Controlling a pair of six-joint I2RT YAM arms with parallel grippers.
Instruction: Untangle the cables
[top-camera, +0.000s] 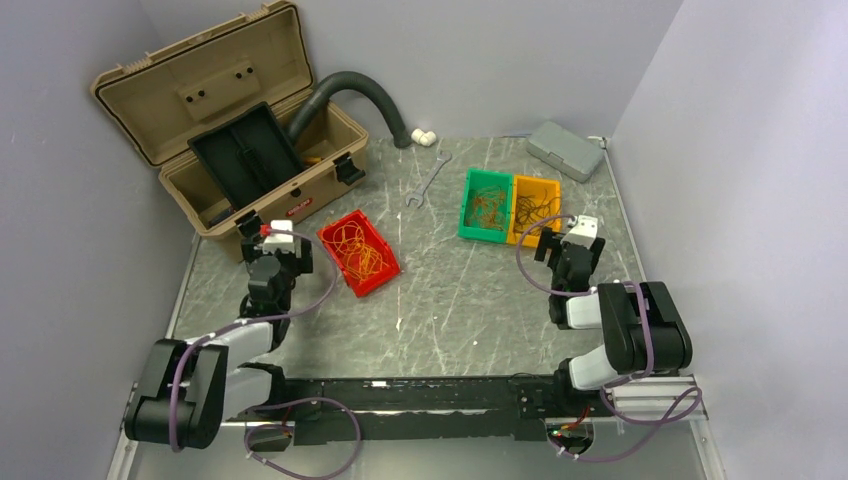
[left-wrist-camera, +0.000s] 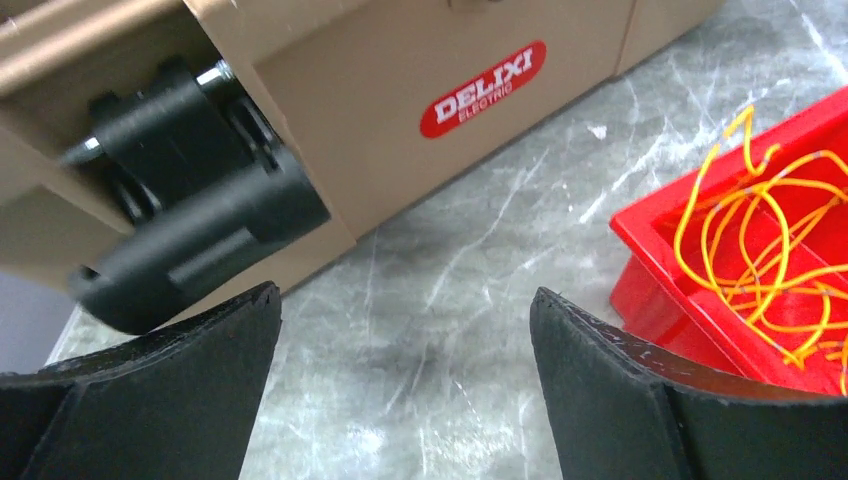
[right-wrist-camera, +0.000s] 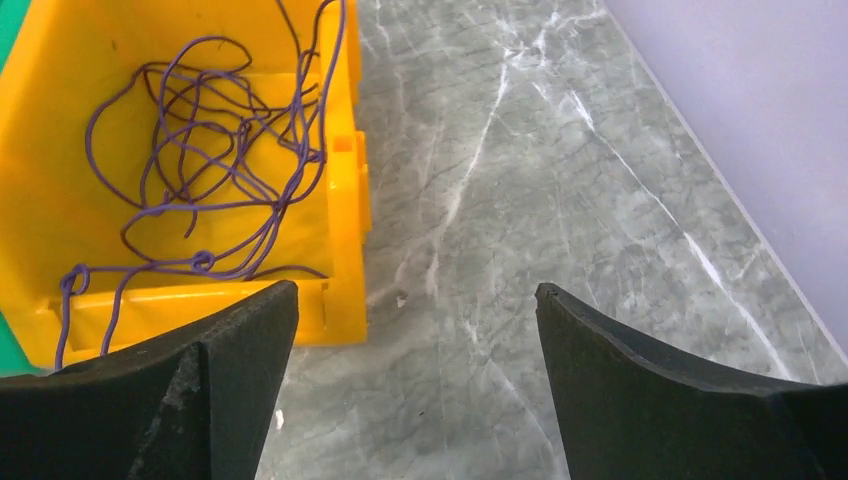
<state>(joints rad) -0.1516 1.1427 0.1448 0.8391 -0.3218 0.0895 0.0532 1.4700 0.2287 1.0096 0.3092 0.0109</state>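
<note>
The cables lie sorted in three bins. Orange and yellow cables (top-camera: 360, 250) fill a red bin (top-camera: 381, 284), and in the left wrist view these cables (left-wrist-camera: 770, 220) sit to the right of my left gripper (left-wrist-camera: 405, 300), which is open over bare table. Reddish-orange cables (top-camera: 488, 207) lie in a green bin (top-camera: 466, 205). Dark purple cables (right-wrist-camera: 210, 150) lie in a yellow bin (right-wrist-camera: 345, 190), just left of my right gripper (right-wrist-camera: 417, 295), open and empty above the table. From above, the left gripper (top-camera: 264, 228) is near the toolbox and the right gripper (top-camera: 565, 235) is beside the yellow bin (top-camera: 556, 200).
An open tan toolbox (top-camera: 230, 130) stands at the back left, its front latch (left-wrist-camera: 190, 220) close to my left fingers. A dark corrugated hose (top-camera: 360, 92), a white fitting (top-camera: 424, 137), a wrench (top-camera: 428, 180) and a grey case (top-camera: 565, 150) lie along the back. Walls close in on both sides.
</note>
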